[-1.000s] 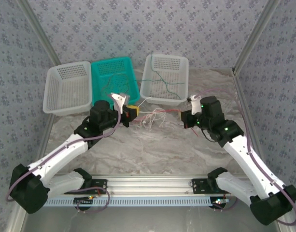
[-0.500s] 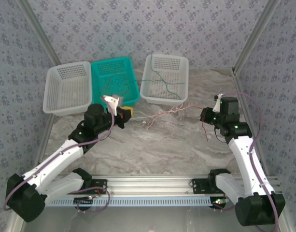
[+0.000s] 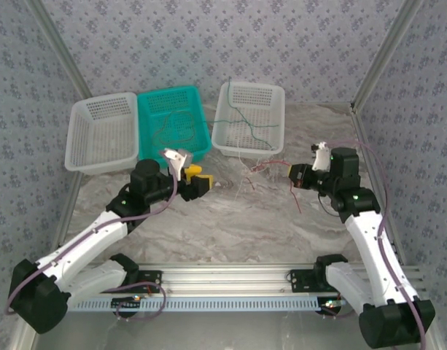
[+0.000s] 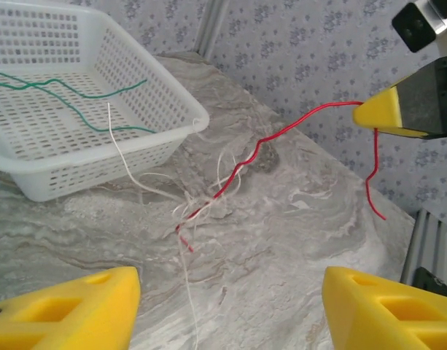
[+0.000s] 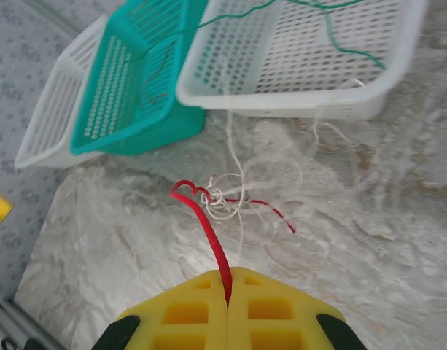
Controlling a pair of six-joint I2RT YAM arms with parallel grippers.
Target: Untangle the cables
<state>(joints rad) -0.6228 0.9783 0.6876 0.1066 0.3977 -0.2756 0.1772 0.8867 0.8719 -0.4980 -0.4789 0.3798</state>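
My right gripper (image 3: 296,177) (image 5: 228,275) is shut on a thin red cable (image 5: 208,233) (image 3: 295,198). That cable runs from its jaws into a small knot of white cables (image 5: 227,195) (image 4: 201,208) on the table, just in front of the right white basket (image 3: 246,142). My left gripper (image 3: 199,183) (image 4: 230,313) hovers left of the knot, open, with nothing between its yellow fingers (image 4: 63,310). In the left wrist view the red cable (image 4: 281,131) rises slack to the right gripper's yellow tip (image 4: 387,113). A green cable (image 3: 249,120) (image 4: 63,87) lies in the right white basket.
A teal basket (image 3: 197,138) (image 5: 135,95) with thin wires in it stands between two white baskets; the left one (image 3: 99,135) is at the far left. Bare marbled table (image 3: 230,226) stretches in front of the arms. Metal frame posts border both sides.
My left gripper has opened and let go of the cables. The stretched line has gone slack, the knot now lies nearer the right basket, and the right gripper has moved right, then slightly back left.
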